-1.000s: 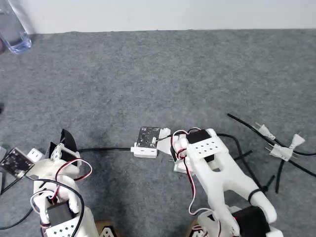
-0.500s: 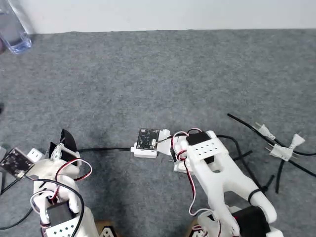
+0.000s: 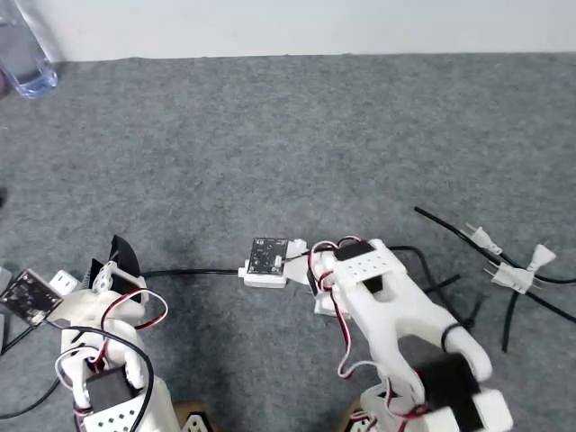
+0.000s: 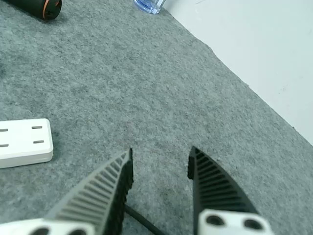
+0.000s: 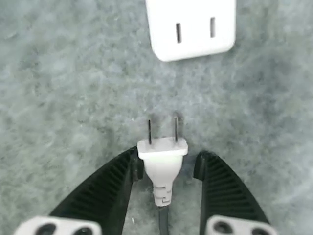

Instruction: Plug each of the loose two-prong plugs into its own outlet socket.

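White against the grey felt surface [image 3: 270,135], the two-prong plug [image 5: 162,155] is lying just short of the outlet socket [image 5: 190,27], its prongs pointing at the two slots but not yet reaching them. The right end effector [image 5: 167,157] is straddling the plug body, jaws narrowly apart with a sliver of gap on one side. It seems to be bracketing rather than clamping, probably about to close on the plug and grip it. The left end effector [image 4: 160,152] is hanging half open and empty, well away from that socket, over a black cable [image 4: 142,220] and near a second outlet block [image 4: 24,142]. More loose plugs [image 3: 486,239] are lying beyond the right arm, well apart from the socket.
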Action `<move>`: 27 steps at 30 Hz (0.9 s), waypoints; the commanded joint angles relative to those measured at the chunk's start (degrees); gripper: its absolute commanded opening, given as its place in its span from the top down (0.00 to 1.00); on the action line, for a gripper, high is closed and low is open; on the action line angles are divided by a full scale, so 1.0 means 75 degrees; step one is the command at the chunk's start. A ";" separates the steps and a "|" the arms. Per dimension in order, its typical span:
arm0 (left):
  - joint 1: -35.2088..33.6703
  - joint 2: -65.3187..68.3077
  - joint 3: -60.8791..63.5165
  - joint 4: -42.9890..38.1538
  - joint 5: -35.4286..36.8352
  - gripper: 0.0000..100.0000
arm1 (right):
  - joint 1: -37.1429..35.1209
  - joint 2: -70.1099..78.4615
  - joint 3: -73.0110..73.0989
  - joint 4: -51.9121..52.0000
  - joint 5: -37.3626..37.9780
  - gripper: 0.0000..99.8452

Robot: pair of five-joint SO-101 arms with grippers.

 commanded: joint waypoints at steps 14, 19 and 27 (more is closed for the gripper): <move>0.0047 -0.0070 -0.0064 0.0012 -0.0059 0.83 | 0.0029 0.0815 -0.1114 0.0334 0.0129 0.85; 0.0047 -0.0059 -0.0064 0.0023 -0.0059 0.83 | 0.0018 0.0826 -0.1102 0.0674 0.0199 0.95; 0.0047 -0.0059 -0.0064 0.0023 -0.0059 0.83 | -0.0111 0.0744 -0.1043 0.1471 0.0563 0.99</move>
